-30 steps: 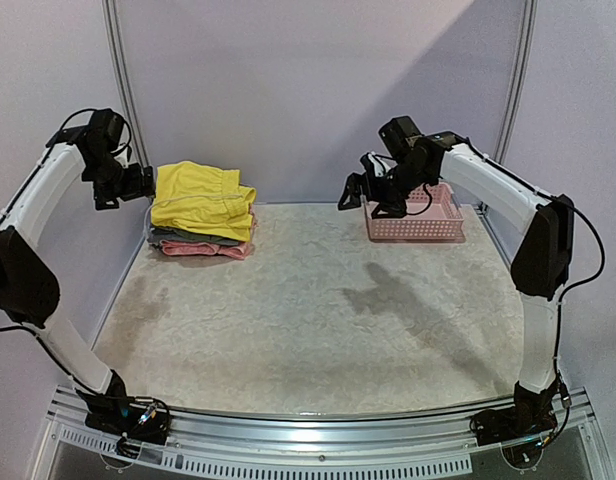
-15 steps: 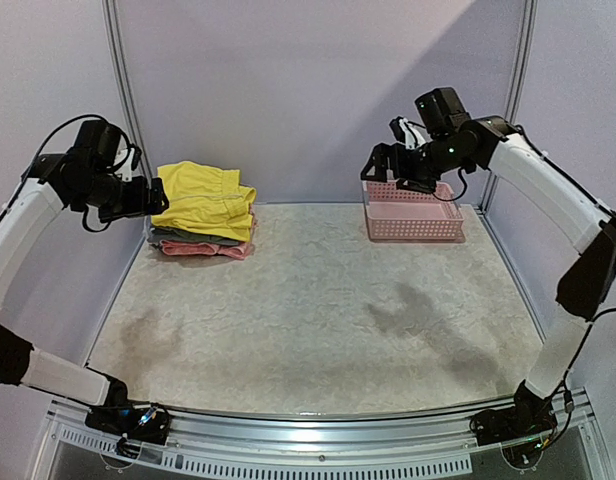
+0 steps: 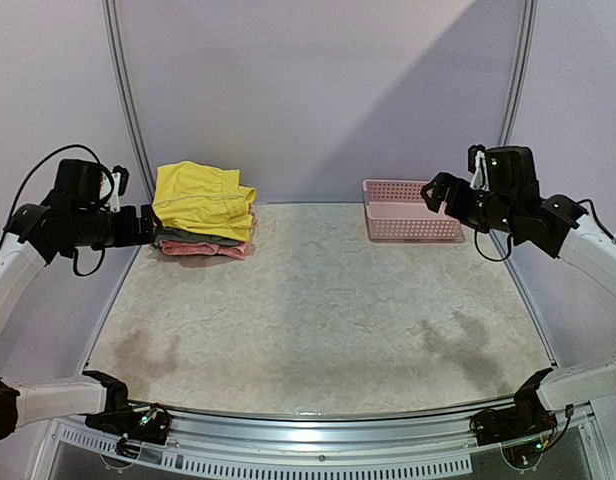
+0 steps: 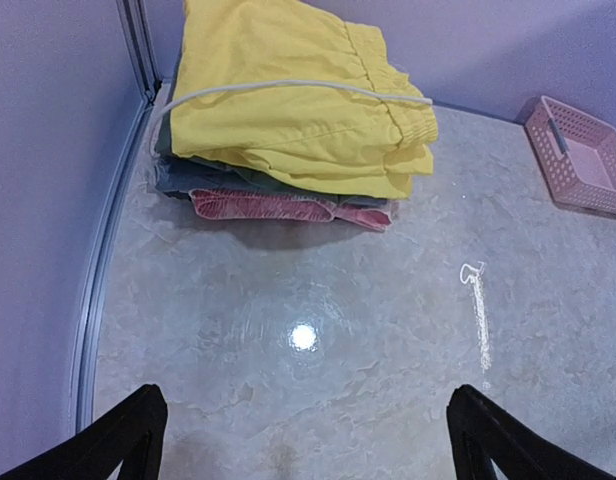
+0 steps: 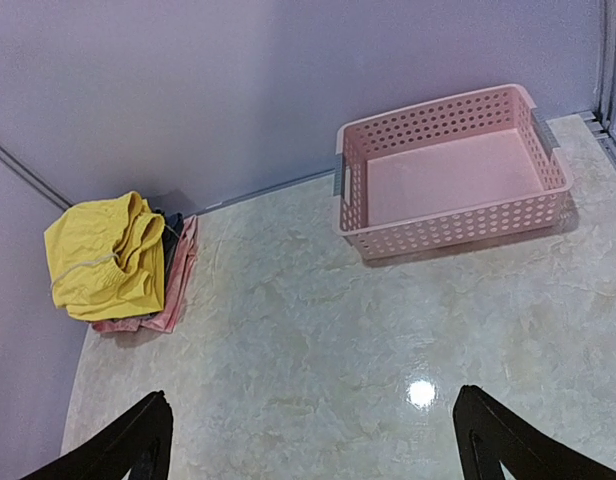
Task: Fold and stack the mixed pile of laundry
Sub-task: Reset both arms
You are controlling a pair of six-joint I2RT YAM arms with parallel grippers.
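Note:
The laundry lies as a folded stack at the back left corner. Bright yellow shorts (image 3: 201,197) (image 4: 298,100) (image 5: 100,255) are on top, a grey-green garment (image 4: 183,182) sits under them, and a pink garment (image 3: 213,250) (image 4: 288,207) is at the bottom. My left gripper (image 3: 145,225) (image 4: 305,395) hangs open just left of the stack, holding nothing. Over at the right, my right gripper (image 3: 436,193) (image 5: 310,398) is open and empty, beside the basket's right end.
An empty pink lattice basket (image 3: 413,233) (image 5: 448,218) (image 4: 548,118) stands at the back right against the wall. Grey walls and metal rails (image 3: 123,100) close in the back and sides of the marbled table (image 3: 318,320).
The right gripper has swung right, away from above the basket, and has risen. The left arm has moved slightly toward the front at the same height, still beside the stack. The stack has not moved.

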